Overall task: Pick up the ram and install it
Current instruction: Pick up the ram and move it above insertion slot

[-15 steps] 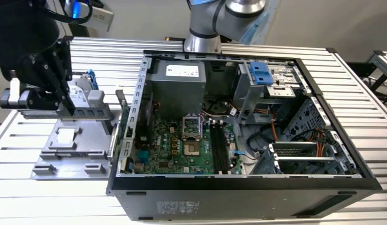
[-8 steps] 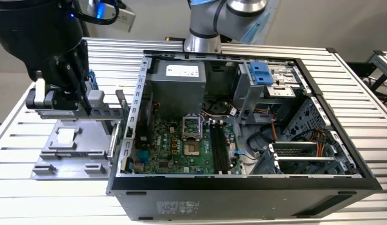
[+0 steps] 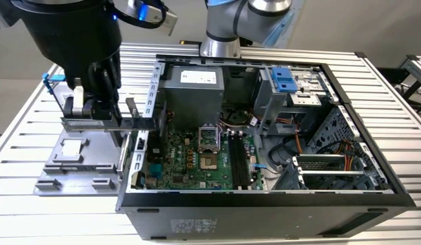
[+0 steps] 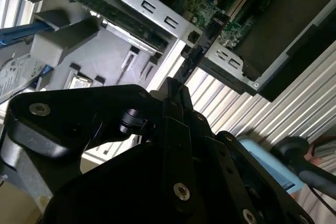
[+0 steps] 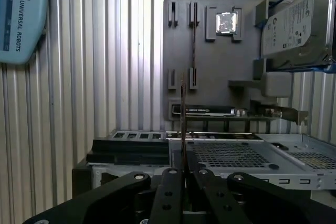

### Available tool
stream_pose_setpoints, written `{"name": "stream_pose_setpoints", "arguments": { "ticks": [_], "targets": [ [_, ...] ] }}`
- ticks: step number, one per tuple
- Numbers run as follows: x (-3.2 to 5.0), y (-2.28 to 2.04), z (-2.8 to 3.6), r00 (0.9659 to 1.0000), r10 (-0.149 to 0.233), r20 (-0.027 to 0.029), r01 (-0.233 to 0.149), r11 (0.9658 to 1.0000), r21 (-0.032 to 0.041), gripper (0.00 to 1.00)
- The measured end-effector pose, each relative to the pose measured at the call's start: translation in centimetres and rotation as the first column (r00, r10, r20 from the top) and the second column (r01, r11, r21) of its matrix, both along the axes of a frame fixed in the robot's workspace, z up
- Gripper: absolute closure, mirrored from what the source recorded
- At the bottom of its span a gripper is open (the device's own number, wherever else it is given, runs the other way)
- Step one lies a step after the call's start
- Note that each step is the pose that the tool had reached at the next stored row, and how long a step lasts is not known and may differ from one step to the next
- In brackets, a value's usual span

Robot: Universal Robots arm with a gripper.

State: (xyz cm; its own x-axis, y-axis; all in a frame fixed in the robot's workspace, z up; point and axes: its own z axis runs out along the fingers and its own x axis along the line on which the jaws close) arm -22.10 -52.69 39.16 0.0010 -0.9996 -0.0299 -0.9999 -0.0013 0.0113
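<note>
The ram [image 5: 182,124] shows edge-on in the first wrist view as a thin dark strip rising from between my closed fingers. My gripper [image 5: 182,170] is shut on it and holds it above the grey parts tray [image 5: 215,64], in line with the tray's narrow slots. In the exterior view my gripper [image 3: 94,109] hangs over the tray [image 3: 60,176], to the exterior view's left of the open computer case [image 3: 373,196]. The long black motherboard slots [image 3: 239,161] lie inside the case, apart from my gripper. In the second wrist view the fingers [image 4: 173,90] press together.
On the tray stand a silver hard drive in a blue frame [image 5: 294,24], a small square chip [image 5: 226,23] and an expansion card [image 5: 210,110]. The case's metal side wall [image 3: 154,87] rises between tray and motherboard. The arm's base [image 3: 220,46] stands behind the case.
</note>
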Motion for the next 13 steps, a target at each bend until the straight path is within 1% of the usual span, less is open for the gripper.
{"name": "stream_pose_setpoints", "arguments": {
  "ticks": [7,13],
  "targets": [
    [2.37,0.00,0.00,1.0000,0.000,-0.0001,0.000,1.0000,0.0000,1.00],
    [4.11,0.00,0.00,1.0000,0.000,-0.0001,0.000,1.0000,0.0000,1.00]
  ]
}}
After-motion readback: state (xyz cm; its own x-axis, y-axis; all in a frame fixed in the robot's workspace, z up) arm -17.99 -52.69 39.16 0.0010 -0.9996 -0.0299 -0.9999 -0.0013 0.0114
